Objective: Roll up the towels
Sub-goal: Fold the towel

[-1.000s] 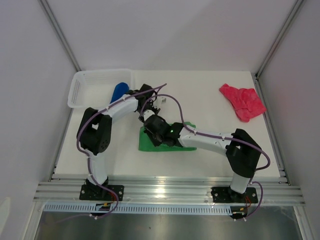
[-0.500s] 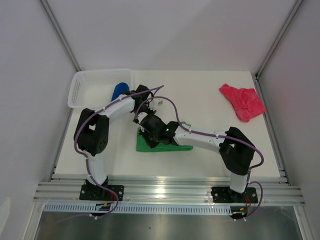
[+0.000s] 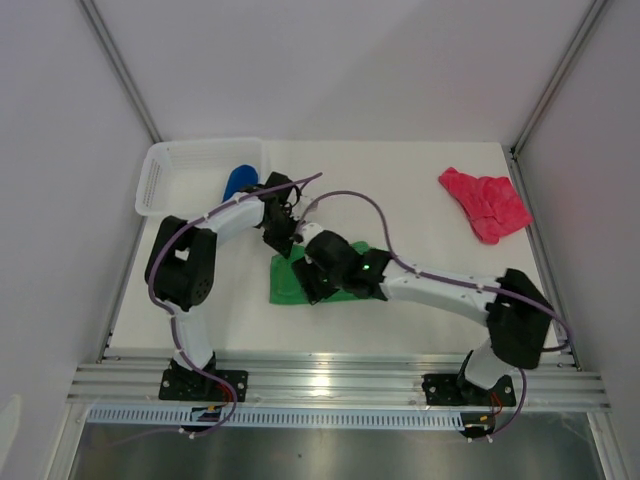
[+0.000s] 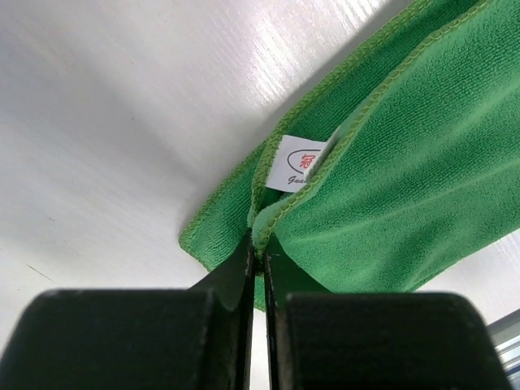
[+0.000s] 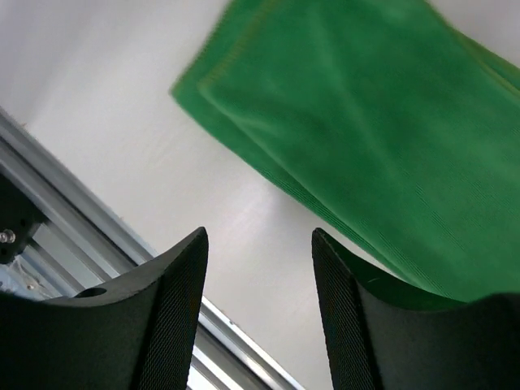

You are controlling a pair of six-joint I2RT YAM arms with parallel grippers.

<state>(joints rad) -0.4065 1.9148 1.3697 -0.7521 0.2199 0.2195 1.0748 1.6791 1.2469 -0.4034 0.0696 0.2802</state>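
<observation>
So the left gripper (image 4: 258,253) is clamped shut on the edge of the green towel (image 4: 390,162). In the left wrist view its fingers pinch a doubled-over hem right next to a little white label (image 4: 299,162), and that corner is lifted a bit off the table (image 3: 420,180). The rest of the towel lies folded flat in a few layers, on the near-left part of the table in front of the basket (image 3: 165,180).

The right gripper (image 5: 258,240) is just above the same towel with its fingers spread wide apart. There's nothing between them, only bare table, and the towel's near edge is just beyond the tips. From the top, both grippers sit close together over the green one, left at its far end and right over the middle.

The blue towel (image 3: 238,181) looks rolled up and sits at the basket's right end, though it's hard to tell if it's inside or only leaning on it. The pink towel (image 3: 487,203) is a crumpled heap at the far right, well apart from everything.
</observation>
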